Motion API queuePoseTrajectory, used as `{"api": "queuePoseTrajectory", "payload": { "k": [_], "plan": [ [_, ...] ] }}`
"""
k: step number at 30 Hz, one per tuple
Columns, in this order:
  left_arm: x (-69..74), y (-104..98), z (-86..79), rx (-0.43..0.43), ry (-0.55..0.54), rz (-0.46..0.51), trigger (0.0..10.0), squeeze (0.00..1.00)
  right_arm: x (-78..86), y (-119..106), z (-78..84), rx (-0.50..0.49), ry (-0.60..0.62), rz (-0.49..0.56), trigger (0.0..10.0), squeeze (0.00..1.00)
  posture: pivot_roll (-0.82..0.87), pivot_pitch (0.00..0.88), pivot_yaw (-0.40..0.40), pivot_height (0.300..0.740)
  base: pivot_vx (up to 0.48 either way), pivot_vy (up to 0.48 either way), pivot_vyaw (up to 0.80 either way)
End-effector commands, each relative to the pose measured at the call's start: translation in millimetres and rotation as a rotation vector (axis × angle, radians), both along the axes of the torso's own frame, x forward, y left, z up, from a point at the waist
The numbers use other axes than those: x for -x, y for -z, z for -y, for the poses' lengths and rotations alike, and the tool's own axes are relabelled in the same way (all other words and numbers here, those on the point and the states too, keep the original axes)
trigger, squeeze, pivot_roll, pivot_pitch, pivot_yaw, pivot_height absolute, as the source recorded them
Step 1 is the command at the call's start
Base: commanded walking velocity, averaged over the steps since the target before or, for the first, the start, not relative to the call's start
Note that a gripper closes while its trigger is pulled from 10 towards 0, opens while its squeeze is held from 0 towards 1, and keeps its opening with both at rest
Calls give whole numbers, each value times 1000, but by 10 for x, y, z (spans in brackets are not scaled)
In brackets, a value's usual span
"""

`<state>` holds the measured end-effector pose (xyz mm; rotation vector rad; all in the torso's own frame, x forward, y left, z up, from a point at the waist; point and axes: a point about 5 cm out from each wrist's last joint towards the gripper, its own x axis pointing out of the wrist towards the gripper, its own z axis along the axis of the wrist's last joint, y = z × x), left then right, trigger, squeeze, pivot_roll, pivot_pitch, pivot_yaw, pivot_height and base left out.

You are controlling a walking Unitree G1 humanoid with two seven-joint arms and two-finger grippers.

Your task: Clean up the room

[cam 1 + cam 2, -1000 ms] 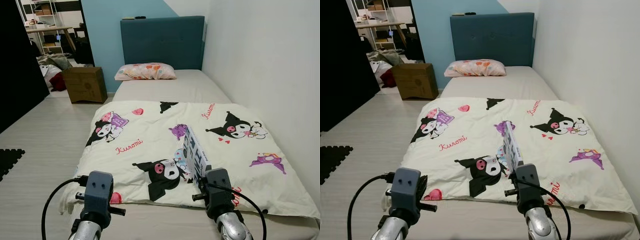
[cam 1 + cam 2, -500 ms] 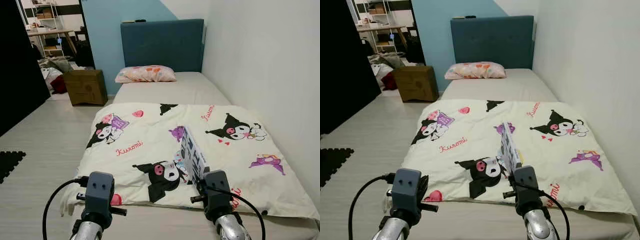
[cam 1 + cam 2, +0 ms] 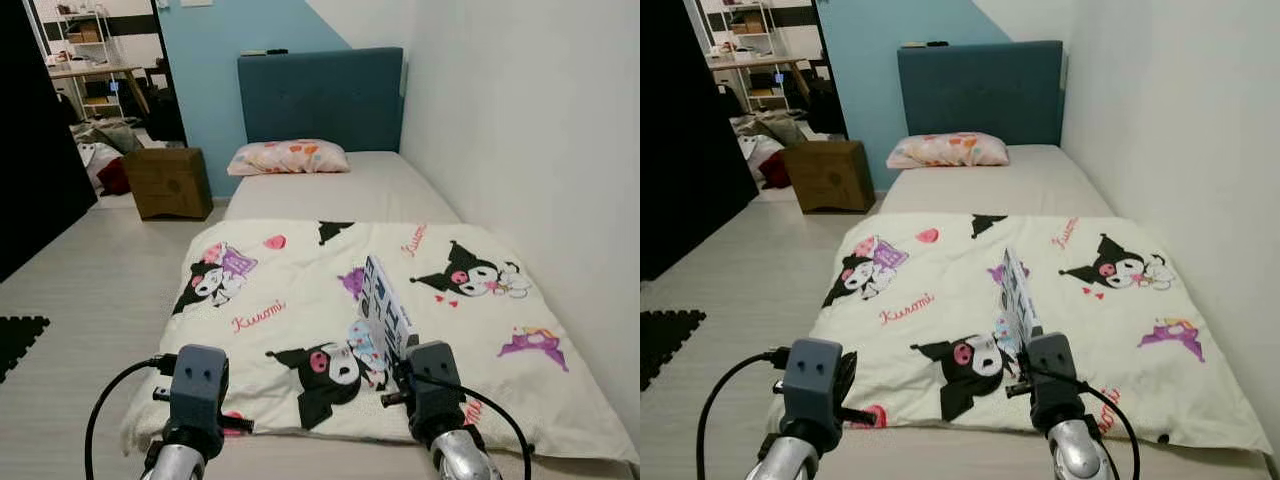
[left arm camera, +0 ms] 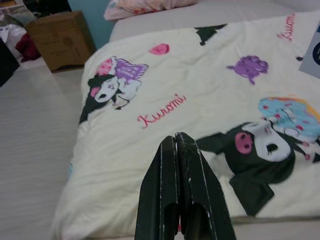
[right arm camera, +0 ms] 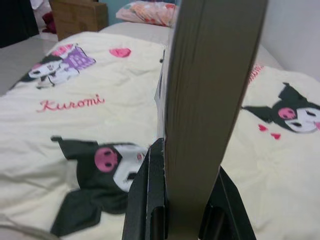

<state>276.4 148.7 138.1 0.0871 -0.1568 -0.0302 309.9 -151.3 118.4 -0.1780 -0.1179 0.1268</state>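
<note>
My right gripper (image 5: 186, 165) is shut on a thin book (image 3: 384, 310) with a blue and white cover, held on edge above the near end of the bed. In the right wrist view the book's page edge (image 5: 207, 95) stands between the two black fingers (image 5: 150, 195). My left gripper (image 4: 176, 150) is shut with nothing in it, raised over the near left corner of the cream cartoon-print blanket (image 3: 300, 300). The blanket lies spread flat on the mattress (image 3: 340, 185). A pink patterned pillow (image 3: 288, 157) rests against the teal headboard (image 3: 320, 95).
A brown box (image 3: 168, 183) stands on the floor left of the bed's head. Beyond it is a doorway with a heap of clothes (image 3: 100, 150) and shelves. A white wall (image 3: 530, 150) runs along the bed's right side. A black foam mat (image 3: 15, 340) lies on the pale floor at left.
The camera has tilted up a little, so the bed sits lower in the picture. Both grippers keep their hold and pose.
</note>
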Motion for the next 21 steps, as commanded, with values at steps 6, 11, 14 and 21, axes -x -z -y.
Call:
{"api": "queuePoseTrajectory", "payload": {
  "k": [6,11,14,21],
  "plan": [
    [25,56,-23,5,-4,-18,10000,0,14,-21,-32,-13,-15,28,10000,0,-58,111,18,671,0,0,0],
    [30,55,-30,2,-3,-17,10000,0,12,-17,-34,-16,-16,28,10000,0,-56,109,20,684,0,0,0],
    [38,58,-34,2,-3,-18,10000,0,13,-16,-35,-20,-15,28,10000,0,-56,105,23,693,0,0,0],
    [55,62,-23,2,1,-18,10000,0,25,-16,-32,-27,-12,31,10000,0,-58,100,27,715,0,0,0]
  ]
}}
